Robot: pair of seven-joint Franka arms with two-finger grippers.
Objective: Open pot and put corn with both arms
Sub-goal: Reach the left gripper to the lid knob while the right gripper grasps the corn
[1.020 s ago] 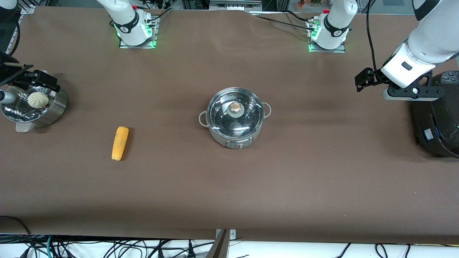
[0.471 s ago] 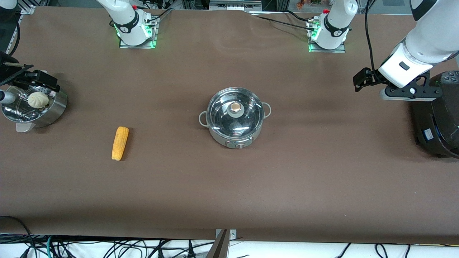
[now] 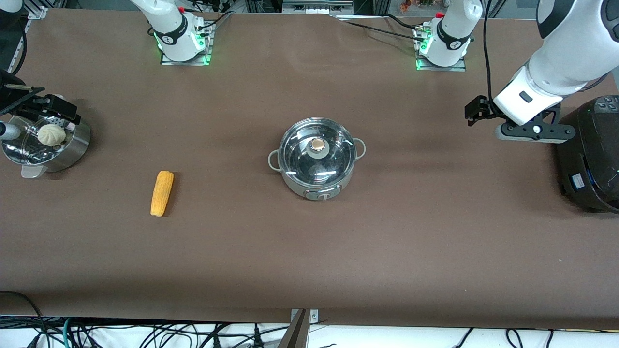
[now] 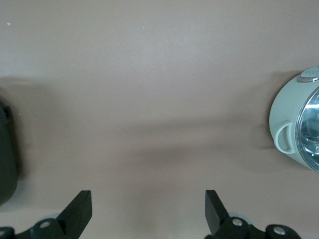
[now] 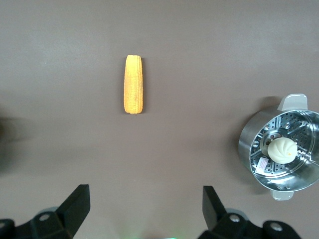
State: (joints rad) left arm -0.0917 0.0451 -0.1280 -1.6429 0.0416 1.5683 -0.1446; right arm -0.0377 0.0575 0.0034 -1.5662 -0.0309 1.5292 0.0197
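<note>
The steel pot (image 3: 316, 164) stands at the table's middle, its glass lid with the tan knob (image 3: 317, 144) shut on it. Its edge also shows in the left wrist view (image 4: 299, 127). The corn (image 3: 162, 193) lies on the table toward the right arm's end and shows in the right wrist view (image 5: 133, 91). My left gripper (image 3: 529, 130) is up over bare table between the pot and the black cooker, open and empty (image 4: 148, 206). My right gripper (image 3: 19, 113) is up over bare table beside the steamer, open and empty (image 5: 144, 206).
A steel perforated steamer (image 3: 72, 145) with a white bun (image 3: 51, 134) stands at the right arm's end; it also shows in the right wrist view (image 5: 249, 149). A big black cooker (image 3: 590, 154) stands at the left arm's end.
My left gripper has moved away from the black cooker toward the pot, staying open. The right arm, pot and corn have not moved.
</note>
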